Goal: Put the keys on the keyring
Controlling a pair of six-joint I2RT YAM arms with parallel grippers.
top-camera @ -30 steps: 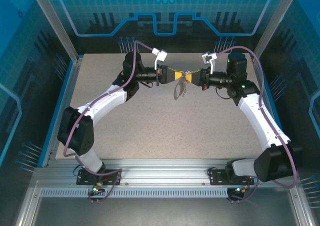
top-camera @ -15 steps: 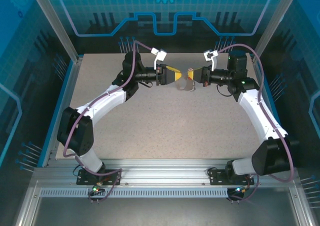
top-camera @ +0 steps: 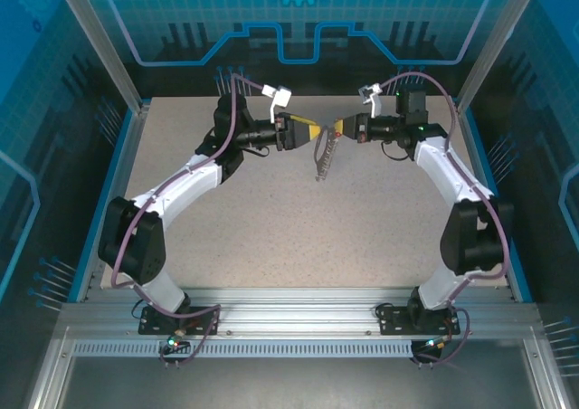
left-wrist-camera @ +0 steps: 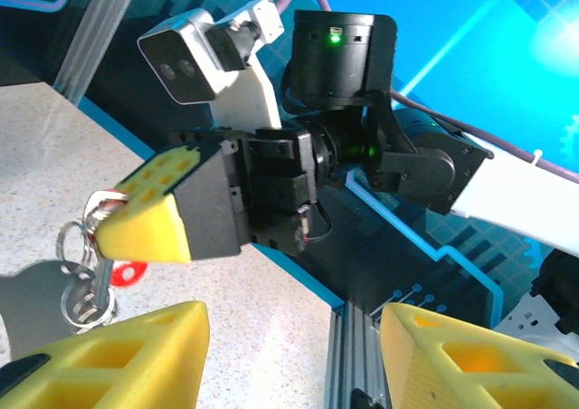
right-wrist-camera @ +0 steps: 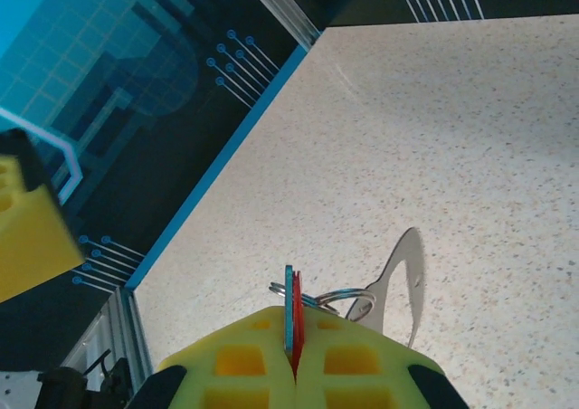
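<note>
**Top external:** Holding the keyring (top-camera: 324, 156) aloft with the right gripper (top-camera: 337, 128), jaws pressed together on its upper end. Facing it from just left of the keyring, the left gripper (top-camera: 309, 133), jaws parted and gripping nothing.

**Left wrist:** Looking across at the yellow pads closed over the keyring's top. Dangling just under them, silver rings (left-wrist-camera: 71, 243), with the head of the red key (left-wrist-camera: 131, 271) peeping out beside the keyring. Along the lower edge, two yellow fingers set well apart.

**Right wrist:** Peering down past the shut pads. Pinched edge-on between them, a teal strip and a red one side by side, the red probably the key's head. Hanging just beyond the keyring's clamped end, more rings and a flat steel blade (right-wrist-camera: 404, 269).

Judged light, stiff and slick, and apt to swing and twist on loose links. Best taken by the flat of the red head, hole left free, and by the loop's rigid side, away from the dangling metal.

Well below the keyring, a pale speckled desk (top-camera: 271, 237), matte and edged in blue. Around it, aluminium posts (top-camera: 99, 40) and blue circuit-patterned panels (top-camera: 298, 29).
</note>
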